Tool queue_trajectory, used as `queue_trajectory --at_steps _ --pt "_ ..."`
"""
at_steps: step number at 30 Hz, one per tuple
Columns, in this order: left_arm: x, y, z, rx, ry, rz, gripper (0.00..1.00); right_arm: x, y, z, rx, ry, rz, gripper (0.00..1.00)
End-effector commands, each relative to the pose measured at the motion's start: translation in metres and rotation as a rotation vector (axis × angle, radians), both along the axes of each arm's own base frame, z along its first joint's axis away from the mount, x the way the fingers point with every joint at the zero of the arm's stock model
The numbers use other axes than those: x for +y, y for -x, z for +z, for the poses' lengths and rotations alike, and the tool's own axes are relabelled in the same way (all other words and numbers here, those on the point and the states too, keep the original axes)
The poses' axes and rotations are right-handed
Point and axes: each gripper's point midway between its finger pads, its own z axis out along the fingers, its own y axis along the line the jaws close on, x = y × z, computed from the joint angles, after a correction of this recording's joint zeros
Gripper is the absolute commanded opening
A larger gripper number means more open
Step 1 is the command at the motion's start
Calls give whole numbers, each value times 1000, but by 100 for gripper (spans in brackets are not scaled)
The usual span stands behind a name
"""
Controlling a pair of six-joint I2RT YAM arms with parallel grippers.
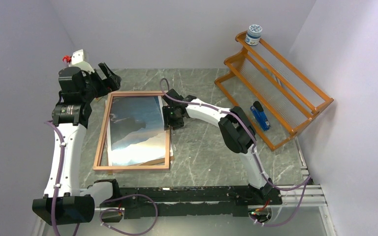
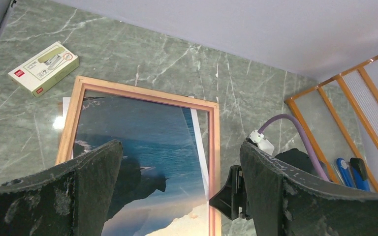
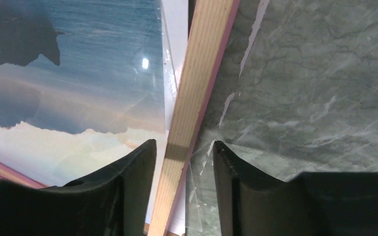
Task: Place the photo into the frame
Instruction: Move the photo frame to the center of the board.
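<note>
The right claw (image 3: 184, 145) is closing. Its two matte black fingers (image 3: 128, 187) are straddling the right rail of the frame (image 3: 202, 64), and a thin gap is showing on each side of the wood. Lower down the fingers are covering the rail, so I cannot tell if a pad is touching it there. The rail is flat pale wood with fine stripes and a pinkish outer edge. Just beside it a narrow white strip is running, and next to that the photo (image 3: 93, 64) is lying: glossy, with blue sea, a dark hill and a cream sky.

The left claw (image 2: 177, 147) is hanging wide open and grasping nothing, with its rough, scuffed fingers (image 2: 93, 187) above the far end of the frame. Only this view is showing a white and green carton box (image 2: 44, 67) lying near the frame's far left corner.

Only the overhead view is showing the whole rectangle. The frame is lying flat on the green veined bench (image 1: 202, 152) between the arms, and the photo is lying under it, slightly turned. Well apart to the right, an orange rack (image 1: 234, 59) of thin bars is carrying a small jar (image 1: 254, 34) on top and a blue object (image 1: 260, 117) lower down.
</note>
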Motion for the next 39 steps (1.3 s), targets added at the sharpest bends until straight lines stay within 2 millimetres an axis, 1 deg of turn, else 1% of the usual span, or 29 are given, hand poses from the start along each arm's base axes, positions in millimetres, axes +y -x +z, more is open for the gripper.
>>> queue_trajectory --at_steps 1,3,4,6,9,13,15,19,22,23,24,25,30,34,35,38,39 --pt "5 5 5 -25 5 35 95 1 -9 0 -29 47 -45 46" --pt "6 6 4 -27 4 43 95 -7 -9 -7 -28 110 -66 42" --pt "7 7 4 -27 2 48 95 -9 -12 -6 -36 131 -78 39" --pt "8 7 3 -25 -1 55 95 -13 -13 -4 -38 152 -93 26" --pt "9 7 3 -24 -7 57 95 -9 -14 9 -53 122 -98 16" --pt "11 6 1 -17 -7 68 95 -3 -20 39 -79 59 -105 1" --pt "11 6 -1 -12 -7 67 95 -1 -23 55 -80 15 -107 0" --pt "12 5 -5 -2 -5 74 95 -12 -32 82 -89 -47 -129 0" --pt "12 5 -8 5 -4 77 95 -31 -38 91 -91 -71 -132 0" --pt "12 5 -9 7 -5 76 95 -40 -38 88 -85 -67 -126 0" --pt "12 5 -11 11 -5 75 95 -46 -37 89 -75 -81 -105 0" --pt "12 4 -13 13 -6 74 95 -56 -40 89 -73 -86 -91 0" --pt "15 1 -27 44 -6 92 95 -110 -39 74 -109 17 25 0" --pt "14 -4 -38 61 6 90 95 -151 -44 68 -142 45 50 0" --pt "14 -6 -41 69 12 91 95 -160 -47 69 -156 57 48 0" --pt "13 -10 -51 93 23 91 95 -185 -56 62 -161 85 36 0" --pt "12 -12 -54 102 26 87 95 -190 -57 60 -163 96 46 0"
